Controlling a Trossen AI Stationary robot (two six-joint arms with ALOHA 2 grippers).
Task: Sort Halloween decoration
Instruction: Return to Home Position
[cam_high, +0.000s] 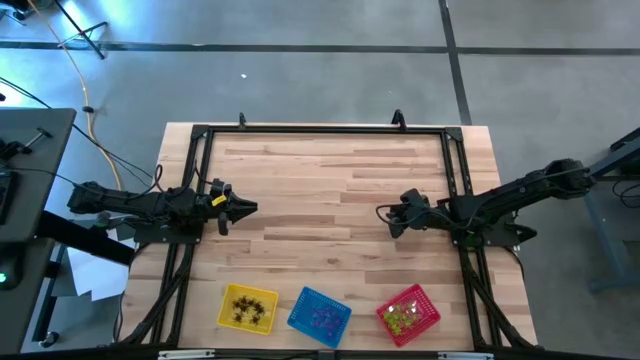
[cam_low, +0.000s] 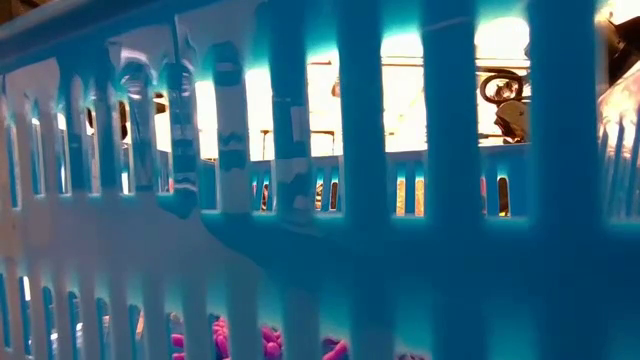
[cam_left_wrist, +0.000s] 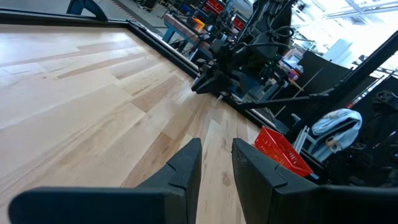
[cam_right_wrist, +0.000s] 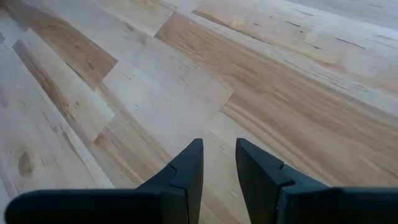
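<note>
While both arms are reaching inward over the pale wooden plank table (cam_high: 330, 170), neither one is carrying anything.

Left gripper (cam_high: 247, 208): hovering at the 9 o'clock side of the table, pointing toward 3 o'clock. In the left wrist view this gripper (cam_left_wrist: 216, 147) is showing its two dark fingers set a narrow gap apart, with only bare wood between them.

Right gripper (cam_high: 383, 213): hovering toward the 3 o'clock side, pointing toward 9 o'clock, well apart from the left one. In the right wrist view it (cam_right_wrist: 218, 147) is likewise keeping a narrow gap between its fingers, nothing held.

Three square mesh baskets are sitting in a row along the 6 o'clock edge:
- square yellow mesh basket (cam_high: 225, 298) at about 7 o'clock, holding the tiny black spiky spider trinkets (cam_high: 250, 312);
- square blue mesh basket (cam_high: 298, 305) at 6 o'clock, holding the tiny purple spiky spider trinkets (cam_high: 323, 319);
- square red mesh basket (cam_high: 431, 306) at about 5 o'clock, holding the tiny yellow-green spiky spider trinkets (cam_high: 401, 316).

Blue slats are filling the low view, with purple trinkets lying behind them at the bottom.

Both grippers are standing well clear of all three baskets.
</note>
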